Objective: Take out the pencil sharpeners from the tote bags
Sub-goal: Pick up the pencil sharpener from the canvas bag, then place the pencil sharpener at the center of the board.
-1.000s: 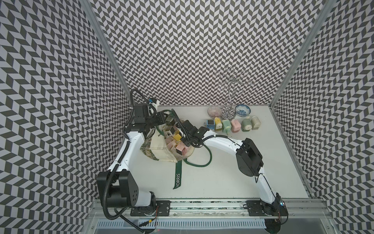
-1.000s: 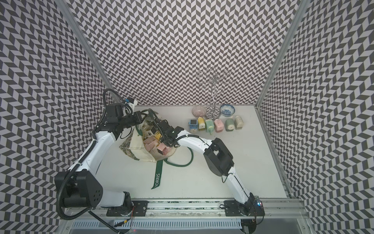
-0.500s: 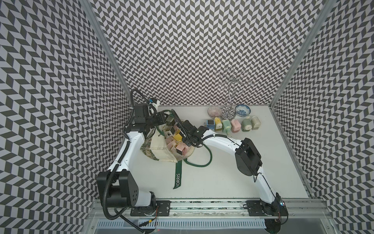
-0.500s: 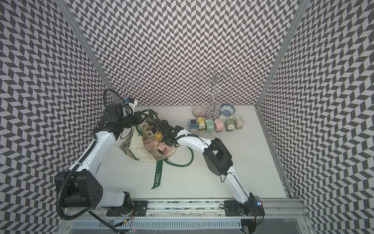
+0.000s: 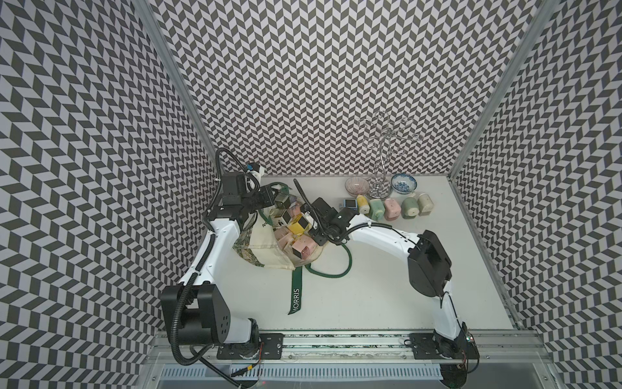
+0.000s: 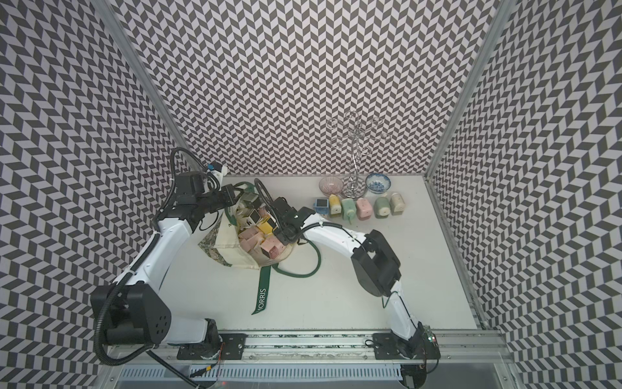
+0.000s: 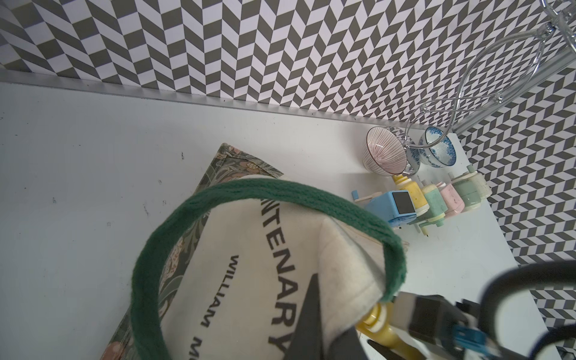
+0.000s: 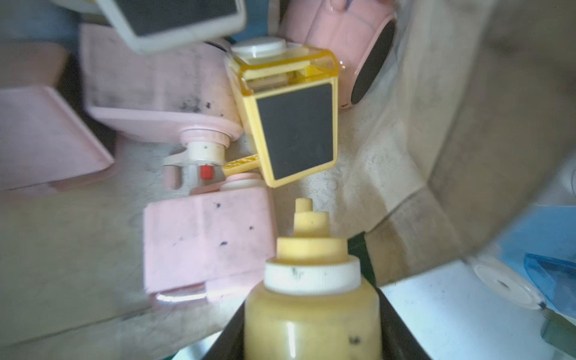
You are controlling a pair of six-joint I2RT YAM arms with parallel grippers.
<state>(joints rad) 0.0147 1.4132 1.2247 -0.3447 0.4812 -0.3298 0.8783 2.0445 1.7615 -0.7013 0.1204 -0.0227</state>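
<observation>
Pencil sharpeners (image 5: 304, 247) fill the tote bag (image 5: 269, 251), left of a row of others (image 5: 392, 208) before two bowls (image 5: 357, 186).

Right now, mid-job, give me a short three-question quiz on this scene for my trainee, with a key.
1. True or false: the left gripper is shut on the bag's cloth.
2. The sharpener in the right gripper is: A pink, B yellow, C blue?
3. How many sharpeners sit in the row on the table beside the bowls?
Key: 1 true; 2 B; 3 six.
</observation>
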